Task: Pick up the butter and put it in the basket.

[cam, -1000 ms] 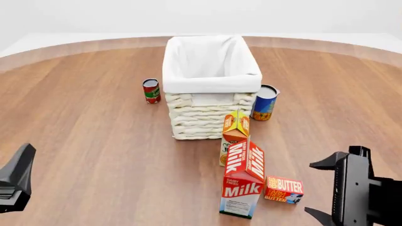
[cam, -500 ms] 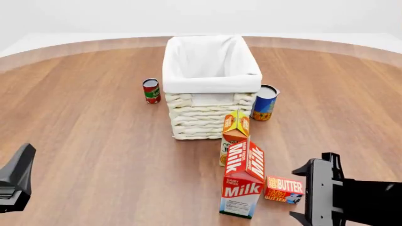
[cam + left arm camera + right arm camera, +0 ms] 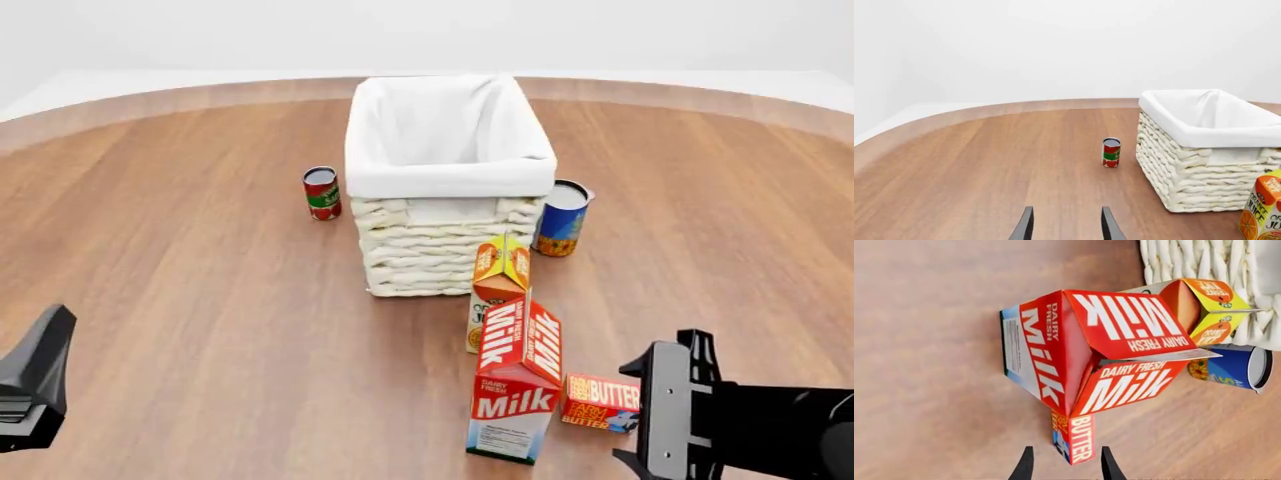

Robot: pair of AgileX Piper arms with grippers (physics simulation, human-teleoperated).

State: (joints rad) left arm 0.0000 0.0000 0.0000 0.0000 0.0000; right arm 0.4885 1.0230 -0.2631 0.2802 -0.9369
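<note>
Butter (image 3: 603, 401) is lying flat on the table (image 3: 200, 300), just ahead of the right gripper (image 3: 1063, 466), whose fingers are being held apart with nothing between them. The box is judged light, stiff and smooth-sided, so its two long sides are probably the best place for holding. The milk carton (image 3: 515, 385) is standing very close beside it and could be knocked. The basket (image 3: 449, 180) is waiting further ahead. The left gripper (image 3: 1063, 227) is also being held apart, empty.

butter (image 3: 601, 400) partly behind right gripper (image 3: 663, 412)
</note>
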